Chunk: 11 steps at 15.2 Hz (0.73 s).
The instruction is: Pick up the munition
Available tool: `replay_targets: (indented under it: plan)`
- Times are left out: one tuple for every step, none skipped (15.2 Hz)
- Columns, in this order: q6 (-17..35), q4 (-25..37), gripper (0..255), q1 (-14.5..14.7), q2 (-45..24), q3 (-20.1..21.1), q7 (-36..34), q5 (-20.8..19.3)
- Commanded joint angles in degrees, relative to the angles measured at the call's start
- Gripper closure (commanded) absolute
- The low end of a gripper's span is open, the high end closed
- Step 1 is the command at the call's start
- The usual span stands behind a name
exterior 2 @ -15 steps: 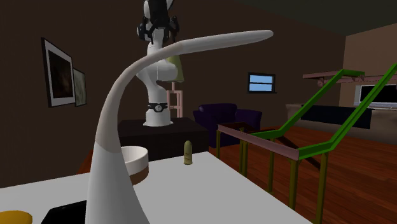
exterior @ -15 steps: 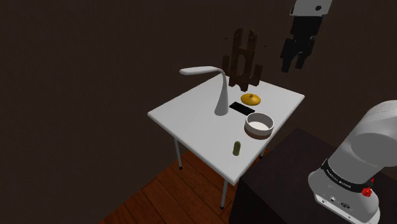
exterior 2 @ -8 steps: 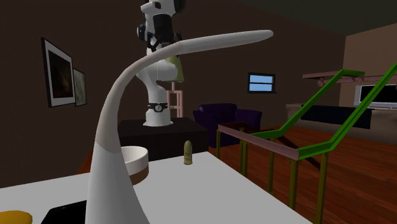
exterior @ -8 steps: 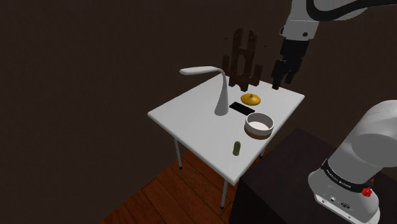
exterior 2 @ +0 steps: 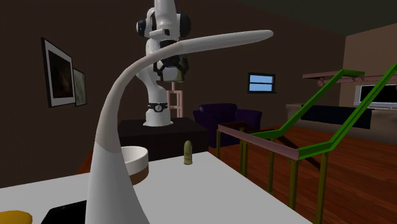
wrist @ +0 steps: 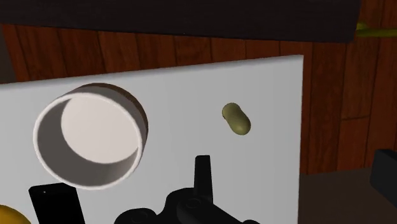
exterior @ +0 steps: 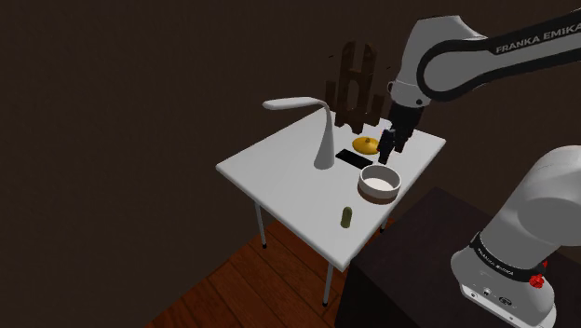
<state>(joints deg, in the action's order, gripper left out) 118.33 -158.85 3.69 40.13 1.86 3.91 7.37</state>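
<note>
Munition (exterior: 346, 217): count one, olive, stood upright on the white table (exterior: 279, 177) near the edge facing the stand. Long axis is seen as vertical, rounded tip pointed up, flat base on the tabletop. Nothing is touching it.

Gripper (exterior: 388, 154): fingers are seen apart, nothing held. It is hung high over the table, well apart from the yellow disc, nearer to the munition than to the white bowl; the bowl (exterior: 380, 193) is placed off to one side.

Also counted on the table: one bowl, one yellow disc, one flat black slab (exterior: 354, 157), one white curved lamp (exterior: 323, 140).
</note>
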Motion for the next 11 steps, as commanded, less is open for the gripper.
replay_targets:
  plan:
    - [5.9, -2.2, 0, 0.7, -2.6, 0.7, 0.7, 0.3]
    - [9.0, -3.2, 0, 1.1, -4.2, 1.0, 1.0, 0.5]
    - [12.1, -4.1, 0, 1.5, -6.0, 1.4, 1.4, 0.7]
    - [15.3, -4.9, 0, 1.8, -8.0, 1.7, 1.7, 0.8]
    - [18.6, -5.5, 0, 2.2, -10.2, 2.0, 2.1, 1.0]
    - [21.9, -6.0, 0, 2.5, -12.6, 2.3, 2.4, 1.1]
    - [25.2, -6.4, 0, 2.8, -15.1, 2.6, 2.8, 1.3]
    - [28.6, -6.7, 0, 3.1, -17.8, 2.9, 3.1, 1.4]
    - [32.0, -6.8, 0, 3.4, -20.6, 3.2, 3.4, 1.5]
    - [35.3, -6.8, 0, 3.6, -23.6, 3.5, 3.7, 1.5]
    - [38.7, -6.6, 0, 3.8, -26.7, 3.8, 4.0, 1.4]
